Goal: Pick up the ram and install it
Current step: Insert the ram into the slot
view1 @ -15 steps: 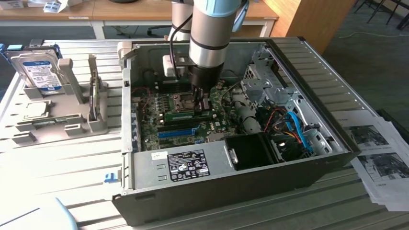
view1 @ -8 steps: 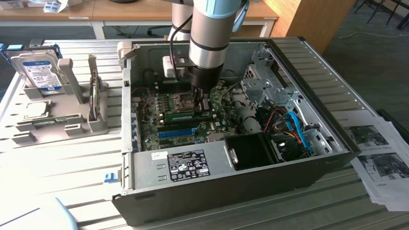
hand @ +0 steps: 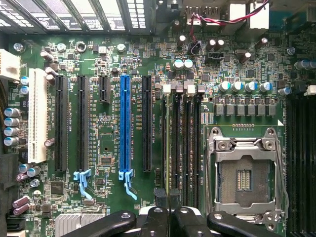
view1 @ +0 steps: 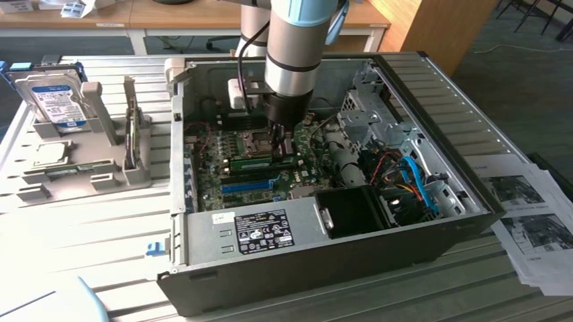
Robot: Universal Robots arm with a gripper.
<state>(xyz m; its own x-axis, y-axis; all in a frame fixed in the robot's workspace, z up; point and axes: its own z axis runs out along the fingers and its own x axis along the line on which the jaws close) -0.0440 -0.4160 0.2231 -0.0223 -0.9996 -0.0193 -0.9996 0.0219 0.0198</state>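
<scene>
The ram (hand: pixel 168 148) appears edge-on in the wrist view as a thin green strip standing along one of the black memory slots (hand: pixel 190 148), beside the CPU socket (hand: pixel 244 177). My gripper (hand: pixel 168 198) is shut on it, with black fingertips (hand: pixel 160 197) pressed against either side of the strip. In the exterior view, the arm reaches straight down into the open computer case (view1: pixel 296 241). There the gripper (view1: pixel 284 139) sits low over the motherboard, and the ram (view1: pixel 251 162) shows as a green bar on edge at the slots.
A blue expansion slot (hand: pixel 125 123) and black slots lie beside the memory slots. Drive cages (view1: pixel 372 111) and blue and red cables (view1: pixel 417 181) crowd the case's right side. Outside, a hard drive (view1: pixel 54 100) stands in a grey holder (view1: pixel 80 168), and papers (view1: pixel 528 221) lie at the exterior view's right.
</scene>
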